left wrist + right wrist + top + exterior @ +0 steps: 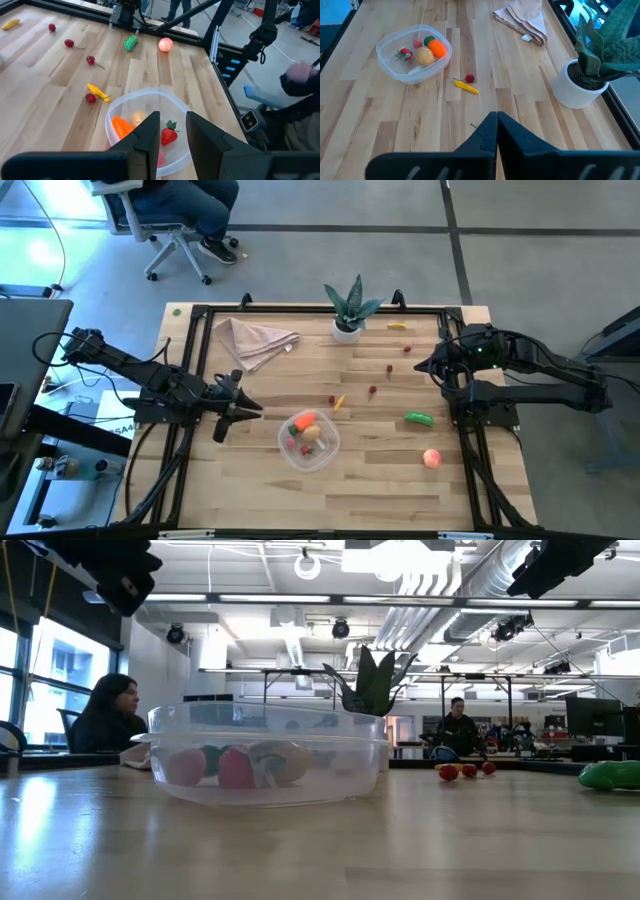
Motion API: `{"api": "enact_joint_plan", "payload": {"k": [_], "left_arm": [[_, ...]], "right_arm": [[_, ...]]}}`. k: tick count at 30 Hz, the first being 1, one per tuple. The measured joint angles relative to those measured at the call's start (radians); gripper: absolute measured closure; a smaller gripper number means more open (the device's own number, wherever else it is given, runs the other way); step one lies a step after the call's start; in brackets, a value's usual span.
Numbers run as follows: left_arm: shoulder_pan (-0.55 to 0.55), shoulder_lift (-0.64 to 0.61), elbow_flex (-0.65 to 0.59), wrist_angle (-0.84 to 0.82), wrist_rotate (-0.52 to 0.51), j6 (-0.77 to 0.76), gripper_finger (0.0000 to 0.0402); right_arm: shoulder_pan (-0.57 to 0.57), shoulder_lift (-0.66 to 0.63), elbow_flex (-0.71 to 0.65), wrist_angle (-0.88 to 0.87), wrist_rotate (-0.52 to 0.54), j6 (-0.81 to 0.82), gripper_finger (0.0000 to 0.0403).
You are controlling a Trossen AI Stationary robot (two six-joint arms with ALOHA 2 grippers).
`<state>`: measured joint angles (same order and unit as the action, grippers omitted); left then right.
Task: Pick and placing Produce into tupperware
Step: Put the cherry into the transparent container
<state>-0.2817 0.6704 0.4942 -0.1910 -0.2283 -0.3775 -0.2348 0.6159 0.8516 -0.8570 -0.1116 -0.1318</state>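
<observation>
The clear round tupperware stands on the wooden table near its front middle. In it lie an orange carrot, a red strawberry and a pale yellowish piece. My left gripper hovers just left of the tub, pointing at it. Its fingers are all but together, with nothing between them. My right gripper waits shut above the table's right side. Loose on the table are a green cucumber, a pink peach, a small yellow piece, a yellow banana and tiny red pieces.
A green spiky plant in a white pot stands at the far edge. A crumpled beige napkin lies at the far left. A black frame rail runs around the table. A person sits on a chair beyond the far edge.
</observation>
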Motion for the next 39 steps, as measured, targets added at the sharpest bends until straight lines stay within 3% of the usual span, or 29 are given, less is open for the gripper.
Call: {"api": "enact_joint_plan", "payload": {"k": [14, 25, 39], "left_arm": [[0.000, 0.000, 0.000, -0.054, -0.004, 0.006, 0.0318], [0.000, 0.001, 0.000, -0.252, -0.036, -0.001, 0.0318], [0.000, 0.002, 0.001, -0.261, 0.013, 0.056, 0.0318]], "right_arm": [[0.000, 0.000, 0.000, 0.000, 0.000, 0.000, 0.0402], [0.000, 0.000, 0.000, 0.000, 0.000, -0.042, 0.0402], [0.000, 0.000, 0.000, 0.000, 0.000, -0.042, 0.0402]]}}
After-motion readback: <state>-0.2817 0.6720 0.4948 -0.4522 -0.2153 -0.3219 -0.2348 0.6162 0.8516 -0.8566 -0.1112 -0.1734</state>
